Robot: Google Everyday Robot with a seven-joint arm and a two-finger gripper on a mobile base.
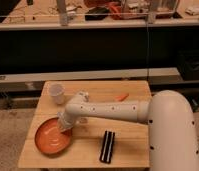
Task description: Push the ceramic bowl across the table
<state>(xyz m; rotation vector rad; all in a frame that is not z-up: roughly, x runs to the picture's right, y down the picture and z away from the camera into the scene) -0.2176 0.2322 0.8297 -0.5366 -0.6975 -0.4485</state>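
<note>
My gripper (64, 125) sits at the right rim of the ceramic bowl (51, 140), which lies just left of it on the table (130, 147). A black bar (108, 146) lies to its right, a white cup (56, 93) beyond it, and an orange bit (122, 96) far right.

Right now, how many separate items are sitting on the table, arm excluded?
4. Ceramic bowl at the front left of the table, with the gripper at its right rim; white cup back left; black bar front centre; small orange piece at the back. The arm may hide more.
</note>
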